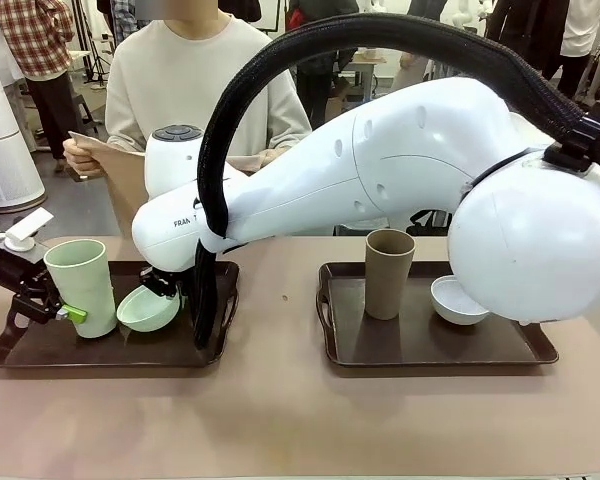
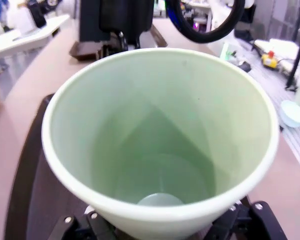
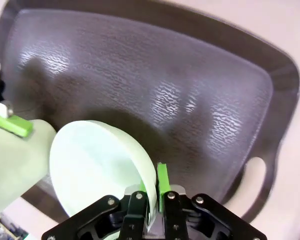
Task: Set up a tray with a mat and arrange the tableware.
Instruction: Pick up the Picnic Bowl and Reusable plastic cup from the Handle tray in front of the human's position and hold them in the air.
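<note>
**Surface.** A matt pinkish-brown desk (image 1: 280,400) is observed, with one dark speck (image 1: 285,297) near its middle. Two dark brown trays with a rippled texture and cut-out handles are set on it: the left tray (image 1: 40,355) at 8 o'clock and the right tray (image 1: 420,350) at 4 o'clock, well apart.

**Left tray.** The mint tumbler (image 1: 82,285) is seen on this tray, leaning slightly. The mint bowl (image 1: 145,310) is just beside it at 3 o'clock, tipped on edge with its mouth towards the tumbler. Whether the bowl's underside touches the tray cannot be told.

**Right tray.** The tan tumbler (image 1: 388,275) stands upright. The white bowl (image 1: 458,302) is placed just beside it at 3 o'clock.

**Claws.** The left claw (image 1: 70,312) is set around the mint tumbler low on its wall, with one green pad against its side. Whether the tumbler is gripped or the fingers stand slack cannot be told. The right arm (image 1: 380,160) is reached across the desk, and the right claw (image 3: 152,187) is closed on the rim of the mint bowl, which is pinched between the pads.

**Room.** A person (image 1: 195,80) is seated at 12 o'clock, with a flat tan sheet (image 1: 120,175) held in both hands (image 1: 80,158). A white cylindrical unit (image 1: 2,140) is noted on the grey floor at 10 o'clock.
</note>
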Tool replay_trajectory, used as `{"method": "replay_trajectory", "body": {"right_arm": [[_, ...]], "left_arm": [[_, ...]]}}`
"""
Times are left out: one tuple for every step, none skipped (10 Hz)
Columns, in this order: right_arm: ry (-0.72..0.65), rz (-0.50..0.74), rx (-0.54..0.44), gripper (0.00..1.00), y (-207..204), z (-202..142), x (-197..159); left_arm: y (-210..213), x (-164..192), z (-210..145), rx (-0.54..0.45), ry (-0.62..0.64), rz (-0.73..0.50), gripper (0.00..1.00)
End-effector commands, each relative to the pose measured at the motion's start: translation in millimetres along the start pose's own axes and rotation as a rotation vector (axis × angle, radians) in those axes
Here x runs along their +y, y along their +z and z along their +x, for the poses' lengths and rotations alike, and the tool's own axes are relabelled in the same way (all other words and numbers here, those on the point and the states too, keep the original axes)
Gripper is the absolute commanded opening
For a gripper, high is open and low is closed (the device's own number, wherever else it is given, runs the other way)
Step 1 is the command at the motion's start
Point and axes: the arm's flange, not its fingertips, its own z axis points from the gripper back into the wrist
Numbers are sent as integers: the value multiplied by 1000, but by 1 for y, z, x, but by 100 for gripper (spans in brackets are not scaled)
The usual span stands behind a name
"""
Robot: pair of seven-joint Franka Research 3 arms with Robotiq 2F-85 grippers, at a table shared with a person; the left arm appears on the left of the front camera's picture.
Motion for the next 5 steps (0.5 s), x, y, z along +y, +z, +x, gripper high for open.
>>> {"method": "replay_trajectory", "body": {"right_arm": [[-44,-51,24,0,29,-16,-14],[-51,-62,-14,0,61,-25,-17],[-63,-71,-65,0,93,-35,-19],[-81,-80,-110,0,123,-44,-21],[-100,-81,-156,0,151,-53,-20]], "left_arm": [[18,-11,30,-14,48,29,0],[36,-22,54,-12,27,70,0],[51,-33,78,-18,4,96,0],[63,-41,96,-24,-11,113,0],[73,-48,113,-23,-12,124,0]]}}
